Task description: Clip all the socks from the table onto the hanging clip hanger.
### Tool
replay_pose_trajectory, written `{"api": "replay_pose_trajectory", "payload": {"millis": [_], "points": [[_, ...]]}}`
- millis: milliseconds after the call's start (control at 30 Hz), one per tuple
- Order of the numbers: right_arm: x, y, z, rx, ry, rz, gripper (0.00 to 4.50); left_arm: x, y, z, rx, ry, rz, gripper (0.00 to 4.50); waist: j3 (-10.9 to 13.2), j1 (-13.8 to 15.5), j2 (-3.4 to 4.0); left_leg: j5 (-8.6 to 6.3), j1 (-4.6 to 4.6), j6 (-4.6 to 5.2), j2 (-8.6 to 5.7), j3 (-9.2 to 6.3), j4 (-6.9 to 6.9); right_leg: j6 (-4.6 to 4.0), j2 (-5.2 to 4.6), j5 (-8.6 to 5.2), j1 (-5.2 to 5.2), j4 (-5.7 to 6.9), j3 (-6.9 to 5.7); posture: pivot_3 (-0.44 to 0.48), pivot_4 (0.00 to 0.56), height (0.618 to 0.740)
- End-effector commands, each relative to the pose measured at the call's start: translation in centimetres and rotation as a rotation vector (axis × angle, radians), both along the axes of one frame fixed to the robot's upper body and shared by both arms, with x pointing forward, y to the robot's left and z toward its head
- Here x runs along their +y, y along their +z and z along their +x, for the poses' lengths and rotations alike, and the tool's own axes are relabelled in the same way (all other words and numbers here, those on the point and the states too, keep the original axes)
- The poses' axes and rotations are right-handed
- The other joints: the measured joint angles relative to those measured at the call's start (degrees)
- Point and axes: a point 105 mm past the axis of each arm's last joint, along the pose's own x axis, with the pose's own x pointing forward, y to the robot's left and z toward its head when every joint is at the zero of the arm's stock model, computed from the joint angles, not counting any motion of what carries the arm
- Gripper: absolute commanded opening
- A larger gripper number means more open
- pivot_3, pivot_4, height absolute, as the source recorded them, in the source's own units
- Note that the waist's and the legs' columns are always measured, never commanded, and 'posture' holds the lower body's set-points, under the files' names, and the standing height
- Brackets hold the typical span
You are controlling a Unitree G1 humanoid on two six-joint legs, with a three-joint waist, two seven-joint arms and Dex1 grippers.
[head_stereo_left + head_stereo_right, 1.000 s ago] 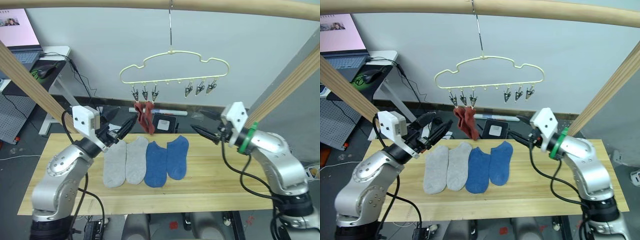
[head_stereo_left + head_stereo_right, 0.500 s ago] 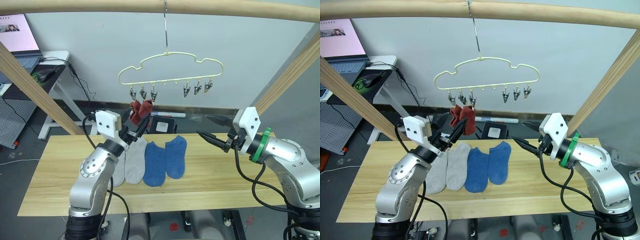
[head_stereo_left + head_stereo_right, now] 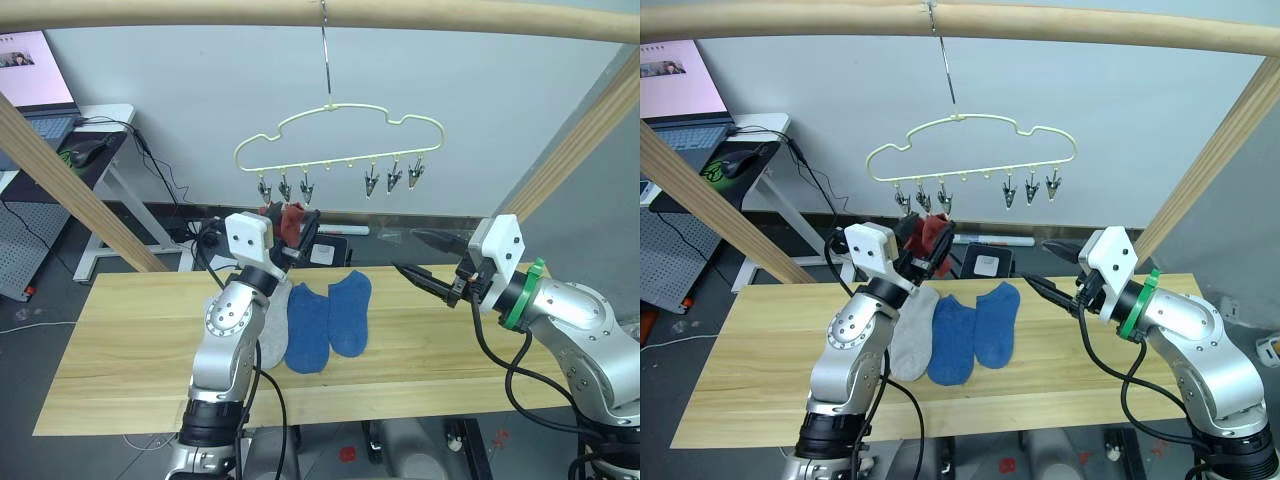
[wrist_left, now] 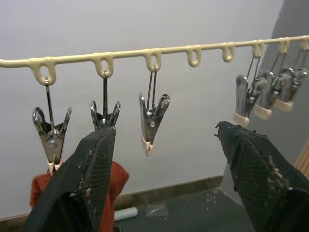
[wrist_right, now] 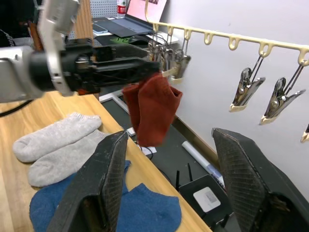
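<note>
On the worktop [image 3: 120, 350] in front of me lie two blue socks [image 3: 328, 318] side by side, with two grey socks [image 3: 912, 335] touching them at 9 o'clock, partly hidden behind my left arm. My right gripper [image 3: 428, 262] hovers above the worktop at about 2 o'clock from the blue pair, fingers spread apart and holding nothing. My left gripper [image 3: 932, 247] is raised beyond the grey socks, fingers apart, just beneath the clips. The two rust red socks [image 5: 152, 108] hang from the clips at the 9 o'clock end of the clip hanger [image 3: 340, 135], which hangs from the wooden beam [image 3: 320, 12] at 12 o'clock.
</note>
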Motion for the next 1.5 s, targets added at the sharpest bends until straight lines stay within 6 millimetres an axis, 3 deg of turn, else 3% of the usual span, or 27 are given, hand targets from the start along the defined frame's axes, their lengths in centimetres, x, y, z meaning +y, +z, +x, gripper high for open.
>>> {"api": "replay_pose_trajectory", "payload": {"millis": [33,500,567,933,1500], "points": [[0.2,1.0,-0.7,-0.045,0.016,0.005,2.88,-0.5,1.1,0.2,-0.053,0.0,-0.001,3.62,0.0,-0.05,0.0,0.0,0.03,0.0,0.0,0.0,0.0,0.0,0.0,0.0,0.03,-0.01,0.0,-0.19,0.237,0.74],[-0.1,0.7,-0.6,-0.039,0.004,0.005,2.88,-1.3,1.4,2.3,-0.061,0.01,-0.009,3.62,0.0,-0.15,0.0,0.0,0.1,0.0,0.0,0.0,-0.04,0.03,0.0,-0.02,0.11,-0.07,-0.01,-0.199,0.235,0.74],[-0.1,0.6,-0.6,-0.037,0.005,0.004,2.93,-1.4,1.4,2.5,-0.061,0.013,-0.009,3.24,0.0,-0.15,0.0,0.0,0.1,0.0,0.0,0.01,-0.04,0.05,0.0,-0.03,0.12,-0.07,0.0,-0.198,0.234,0.74],[0.0,0.4,-0.6,-0.03,0.009,0.003,2.93,-0.9,2.0,3.1,-0.079,0.069,-0.013,3.24,0.01,-0.17,0.0,0.0,0.11,0.0,0.0,0.01,-0.06,0.08,0.0,-0.04,0.12,-0.09,0.0,-0.199,0.238,0.74],[1.4,1.9,-0.7,-0.075,0.081,0.029,2.93,-2.1,2.6,4.3,-0.078,0.103,-0.042,3.24,0.02,-0.2,-0.01,-0.01,0.11,0.0,0.0,0.01,-0.08,0.15,0.0,-0.08,0.13,-0.13,0.0,-0.201,0.241,0.74]]}}
